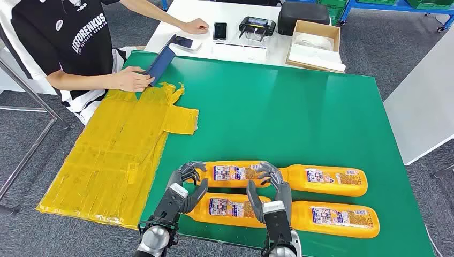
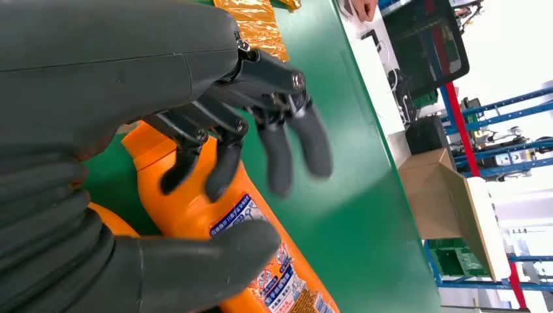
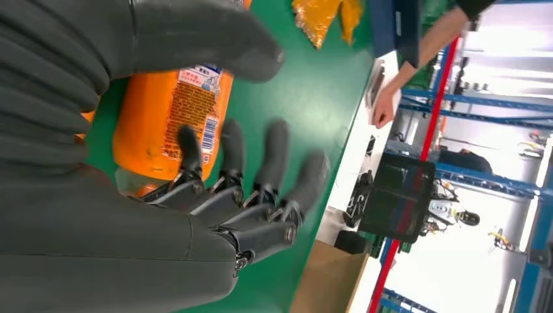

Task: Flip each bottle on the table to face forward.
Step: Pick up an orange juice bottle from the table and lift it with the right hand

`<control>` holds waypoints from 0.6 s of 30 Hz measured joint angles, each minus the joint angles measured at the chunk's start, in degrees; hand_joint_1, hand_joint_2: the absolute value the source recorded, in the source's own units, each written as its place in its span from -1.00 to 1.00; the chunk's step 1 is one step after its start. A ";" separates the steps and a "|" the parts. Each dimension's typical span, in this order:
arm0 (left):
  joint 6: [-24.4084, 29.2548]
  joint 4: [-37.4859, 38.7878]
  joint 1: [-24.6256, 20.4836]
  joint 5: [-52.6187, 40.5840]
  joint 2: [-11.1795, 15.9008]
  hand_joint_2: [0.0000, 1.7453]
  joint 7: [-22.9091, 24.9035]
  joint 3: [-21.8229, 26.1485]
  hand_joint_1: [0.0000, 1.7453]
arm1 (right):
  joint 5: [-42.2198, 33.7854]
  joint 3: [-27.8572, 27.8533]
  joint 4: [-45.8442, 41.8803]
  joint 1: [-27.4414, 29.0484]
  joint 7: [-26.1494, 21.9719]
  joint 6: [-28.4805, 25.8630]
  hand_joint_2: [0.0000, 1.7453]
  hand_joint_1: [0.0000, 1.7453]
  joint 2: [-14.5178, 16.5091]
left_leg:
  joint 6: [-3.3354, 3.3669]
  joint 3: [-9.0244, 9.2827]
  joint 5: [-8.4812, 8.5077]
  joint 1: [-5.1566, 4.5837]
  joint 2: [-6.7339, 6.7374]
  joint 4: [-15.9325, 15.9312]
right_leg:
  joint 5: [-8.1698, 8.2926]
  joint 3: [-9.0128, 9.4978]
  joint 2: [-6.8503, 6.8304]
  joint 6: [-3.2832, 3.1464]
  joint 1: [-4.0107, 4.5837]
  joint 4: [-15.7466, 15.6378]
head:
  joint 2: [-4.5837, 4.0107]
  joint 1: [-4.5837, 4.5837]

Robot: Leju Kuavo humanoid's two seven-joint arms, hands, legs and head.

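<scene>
Both hands hover open over the far-left bottle (image 1: 235, 173). The left hand (image 1: 187, 184) sits at nine o'clock of the right hand (image 1: 270, 187). Four orange bottles lie on the green tabletop (image 1: 300, 118).

A green-topped table (image 1: 300, 101) carried four orange plastic bottles (image 1: 235, 173) lying in two rows near its front edge, and crinkled yellow sheeting (image 1: 123, 144) covering its left edge.
</scene>
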 joint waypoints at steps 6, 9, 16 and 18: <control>-1.06 -0.56 -0.82 1.19 0.00 1.00 0.28 2.72 -1.00 | 6.74 0.49 -0.05 -0.77 2.37 -1.11 -1.00 -1.00 -0.09 | 0.00 0.00 0.00 0.01 0.00 0.00 | 0.00 0.01 0.00 0.00 0.01 0.01 | 0.00 0.01; -1.46 -1.07 -1.21 1.63 0.01 1.00 0.29 4.59 -1.00 | 10.55 0.75 -0.05 -1.34 3.39 -2.19 -1.00 -1.00 -0.19 | 0.00 0.00 0.00 0.01 -0.01 0.00 | 0.00 0.01 0.00 0.00 0.01 0.01 | 0.00 0.01; -1.87 -1.61 -1.67 1.66 0.02 1.00 0.30 6.90 -1.00 | 11.69 0.87 -0.05 -1.98 3.82 -2.71 -0.50 -1.00 -0.20 | 0.00 -0.01 0.00 0.01 -0.02 0.00 | -0.01 0.01 0.00 -0.01 0.01 0.00 | 0.00 0.01; -1.87 -1.71 -1.69 1.66 0.02 1.00 0.30 7.17 -1.00 | 11.70 0.89 -0.05 -2.00 3.82 -2.71 0.50 -1.00 -0.20 | 0.00 -0.01 0.00 0.01 -0.02 0.00 | -0.01 0.01 0.00 -0.01 0.01 0.00 | 0.00 0.01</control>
